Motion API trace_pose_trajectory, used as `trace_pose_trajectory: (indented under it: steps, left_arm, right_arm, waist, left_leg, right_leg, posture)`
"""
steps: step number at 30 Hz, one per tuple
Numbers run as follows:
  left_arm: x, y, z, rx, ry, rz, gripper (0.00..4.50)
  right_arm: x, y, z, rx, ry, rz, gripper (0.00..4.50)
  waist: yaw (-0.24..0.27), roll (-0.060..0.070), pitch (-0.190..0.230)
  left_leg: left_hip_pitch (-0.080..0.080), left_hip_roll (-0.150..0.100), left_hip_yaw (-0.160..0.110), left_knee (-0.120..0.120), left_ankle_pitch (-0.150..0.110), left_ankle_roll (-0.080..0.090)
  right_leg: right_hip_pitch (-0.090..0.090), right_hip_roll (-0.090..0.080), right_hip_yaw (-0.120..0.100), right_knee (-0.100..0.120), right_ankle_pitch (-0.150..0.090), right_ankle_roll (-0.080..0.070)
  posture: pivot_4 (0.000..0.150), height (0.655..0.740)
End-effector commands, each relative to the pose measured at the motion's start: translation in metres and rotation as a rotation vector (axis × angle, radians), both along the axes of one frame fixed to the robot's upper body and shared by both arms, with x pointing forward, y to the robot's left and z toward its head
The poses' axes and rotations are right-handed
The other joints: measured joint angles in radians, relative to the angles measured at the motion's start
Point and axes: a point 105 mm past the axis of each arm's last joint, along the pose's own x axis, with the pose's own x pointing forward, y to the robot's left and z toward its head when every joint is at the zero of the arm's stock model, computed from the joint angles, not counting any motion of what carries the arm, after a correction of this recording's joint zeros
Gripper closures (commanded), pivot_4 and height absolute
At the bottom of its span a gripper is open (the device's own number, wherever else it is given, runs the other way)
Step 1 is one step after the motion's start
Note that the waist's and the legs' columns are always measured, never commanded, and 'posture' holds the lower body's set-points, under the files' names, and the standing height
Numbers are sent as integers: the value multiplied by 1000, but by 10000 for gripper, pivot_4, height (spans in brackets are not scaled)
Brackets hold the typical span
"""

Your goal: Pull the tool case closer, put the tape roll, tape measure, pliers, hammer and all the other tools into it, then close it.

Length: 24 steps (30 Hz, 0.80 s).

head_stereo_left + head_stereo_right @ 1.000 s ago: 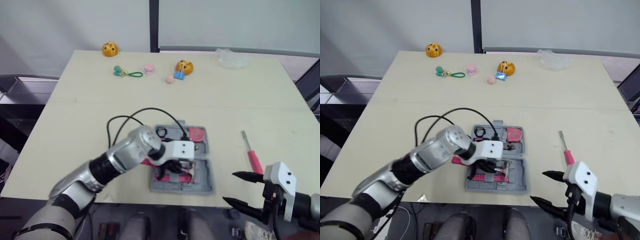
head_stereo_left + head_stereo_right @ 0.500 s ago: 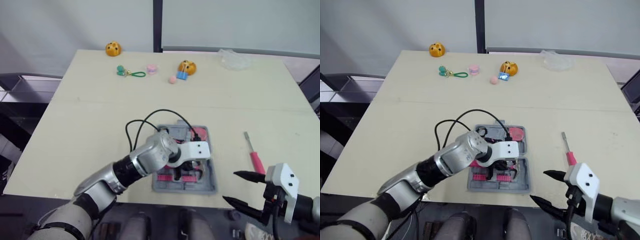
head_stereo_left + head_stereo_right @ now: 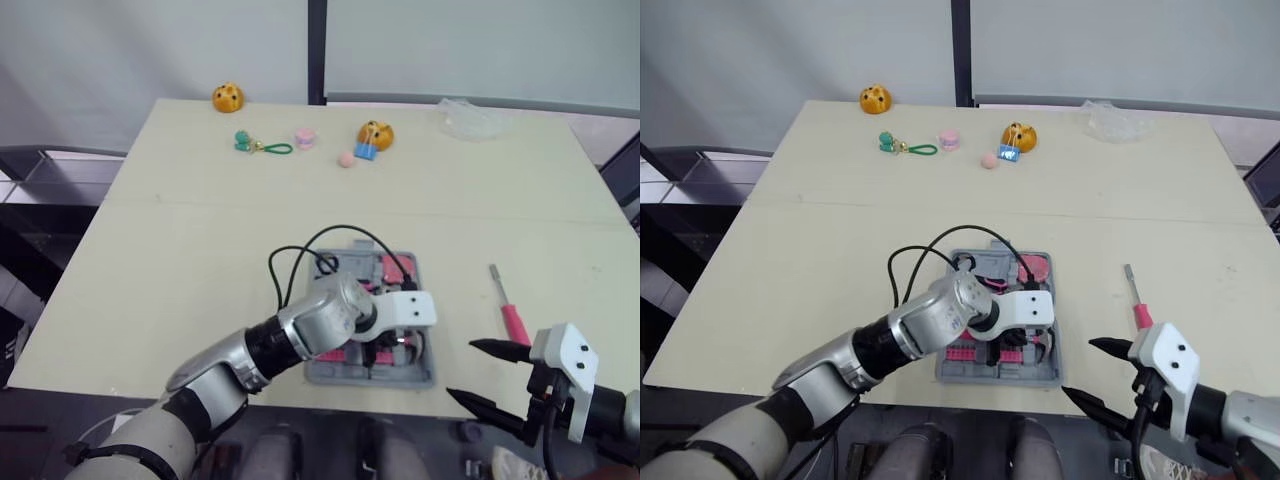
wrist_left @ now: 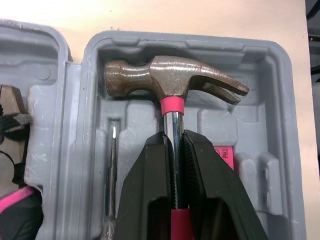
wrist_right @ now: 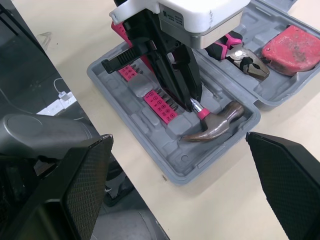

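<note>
We judge the packing to be well on. The tool case (image 5: pixel 197 162) lies open at the near edge of the surface (image 3: pixel 180 230), already pulled close. The pliers (image 5: pixel 240 52) and the red tape measure (image 5: pixel 292 47) sit in its far half. We cannot make out the tape roll for sure. The left claw (image 4: pixel 175 145) is clamped on the shaft of the hammer (image 4: pixel 170 80), whose head rests in its moulded slot in the near half, beside a strip of pink bits (image 5: pixel 160 102). What is left, as we read it, is to let go of the hammer, bring in the pink-handled screwdriver (image 3: pixel 512 322) lying on the surface to the right of the case, and shut the lid. The right claw (image 3: pixel 462 368) hangs off the near edge with its fingers apart, near that screwdriver. The left arm and its black cable (image 3: pixel 300 255) lie over the case and would block closing. Two orange toys (image 3: pixel 227 97), a green keychain (image 3: pixel 255 146) and a plastic bag (image 3: pixel 468 118) lie well apart at the far side.
</note>
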Motion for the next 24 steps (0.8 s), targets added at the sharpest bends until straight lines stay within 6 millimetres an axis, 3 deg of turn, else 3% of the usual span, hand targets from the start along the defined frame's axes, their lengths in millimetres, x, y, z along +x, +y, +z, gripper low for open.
trace_pose_trajectory:
  steps: [1, 4, 8, 9, 12, 17, 20, 24]
  left_arm:
    - [-5, -7, 15, -46, -32, -65, 35010]
    - [3, 2, 39, -109, -35, -89, 21975]
    - [20, 27, 74, -246, -62, -131, 1090]
    - [20, 34, 81, -298, -27, -146, 431]
    - [18, 58, 87, -427, 45, -213, 431]
    - [23, 80, 60, -562, 32, -238, 431]
    - [13, 81, 42, -610, 56, -298, 12679]
    - [16, 72, 26, -624, 51, -266, 33824]
  right_arm:
    - [2, 0, 2, -1, -21, -4, 0]
    - [5, -1, 3, -3, -37, -15, 0]
    - [5, 1, 5, -4, -43, -6, 0]
    - [5, 2, 5, -5, -43, -3, 0]
    - [6, 1, 6, -6, -46, -1, 0]
    - [8, 0, 7, -6, -48, -1, 0]
    - [8, 0, 8, -8, -44, 5, 0]
    - [8, -2, 9, -14, -37, 7, 0]
  waist:
    - [-1, 0, 0]
    - [-2, 0, 0]
    - [-7, 1, -1]
    - [-8, 2, -1]
    - [-7, 2, -1]
    - [-1, 2, -1]
    - [0, 2, -1]
    - [0, 2, -1]
  left_leg:
    - [0, 0, 0, 0, 0, 0]
    - [0, 0, 0, 0, 0, 0]
    - [0, 1, 0, 0, 0, 0]
    - [1, 1, 0, 0, 0, 0]
    - [0, 1, 0, 0, 0, 0]
    - [1, 0, 0, 1, 0, 0]
    - [0, -1, 0, 1, 0, 0]
    - [0, -1, 1, 1, 0, 0]
  right_leg:
    - [0, 0, 0, 0, 0, 0]
    - [0, 0, 0, 0, 0, 0]
    - [0, 0, 0, 1, 0, -1]
    - [0, 0, 0, 1, 0, -1]
    - [0, 0, -1, 1, 0, -1]
    - [0, 0, -5, 1, 0, 0]
    - [0, 0, -6, 1, 0, 0]
    - [0, 0, -6, 1, 0, 0]
  posture:
    - [1500, 7400]
    - [1500, 7400]
    - [1500, 7400]
    - [1500, 7400]
    - [1500, 7400]
    - [1500, 7400]
    - [1500, 7400]
    - [1500, 7400]
